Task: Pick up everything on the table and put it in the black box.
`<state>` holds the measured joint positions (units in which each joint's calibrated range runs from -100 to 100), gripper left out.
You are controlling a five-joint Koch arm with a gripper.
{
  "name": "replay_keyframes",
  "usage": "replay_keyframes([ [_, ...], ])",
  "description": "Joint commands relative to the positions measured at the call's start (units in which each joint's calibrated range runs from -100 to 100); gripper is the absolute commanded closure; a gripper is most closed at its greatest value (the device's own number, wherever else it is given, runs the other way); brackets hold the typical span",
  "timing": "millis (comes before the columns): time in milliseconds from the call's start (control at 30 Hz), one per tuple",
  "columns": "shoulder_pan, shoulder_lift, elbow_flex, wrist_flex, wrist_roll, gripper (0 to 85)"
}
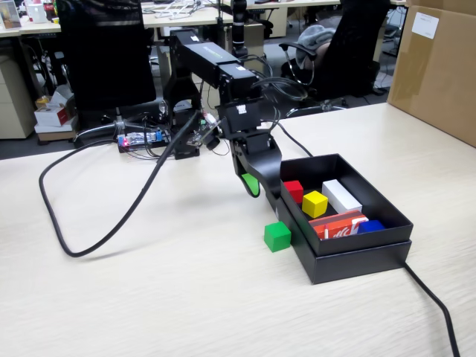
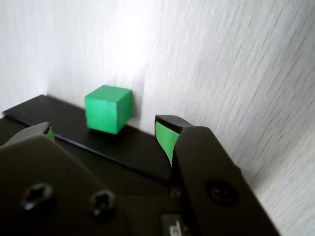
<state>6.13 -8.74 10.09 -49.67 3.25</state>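
Observation:
A green cube [image 1: 277,236] sits on the pale wooden table, right beside the left wall of the black box [image 1: 357,260]. In the box lie a red cube [image 1: 294,190], a yellow cube [image 1: 314,203], a white block [image 1: 341,196], a red-and-white pack [image 1: 340,225] and a blue block [image 1: 370,225]. My gripper [image 1: 260,186] hangs open and empty over the box's near-left wall, behind the green cube. In the wrist view the green cube [image 2: 108,108] lies beyond the box wall [image 2: 138,147], between my green-padded jaws [image 2: 106,129].
A thick black cable [image 1: 97,230] loops over the table on the left. Another cable [image 1: 435,312] runs from the box to the front right. A cardboard box [image 1: 439,67] stands at the back right. Electronics [image 1: 141,139] lie by the arm's base.

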Motion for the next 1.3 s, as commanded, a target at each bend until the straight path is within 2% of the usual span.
replay_keyframes([
  [0, 0.1, 3.4, 6.5, 2.5, 0.5, 42.6],
  [367, 0.2, 18.2, 15.0, 2.5, 1.1, 42.7],
  [733, 0.5, 24.5, 17.0, 2.5, 0.9, 43.5],
  [833, 0.5, 25.5, 17.6, 2.5, 1.0, 56.9],
  [867, 0.4, 25.8, 18.1, 2.5, 1.2, 70.1],
  [933, 0.4, 25.8, 18.4, 2.5, 1.4, 83.0],
  [1133, 0.3, 25.7, 17.7, -0.1, 1.9, 84.7],
  [1267, -0.3, 16.6, 16.5, -5.2, 2.3, 84.8],
])
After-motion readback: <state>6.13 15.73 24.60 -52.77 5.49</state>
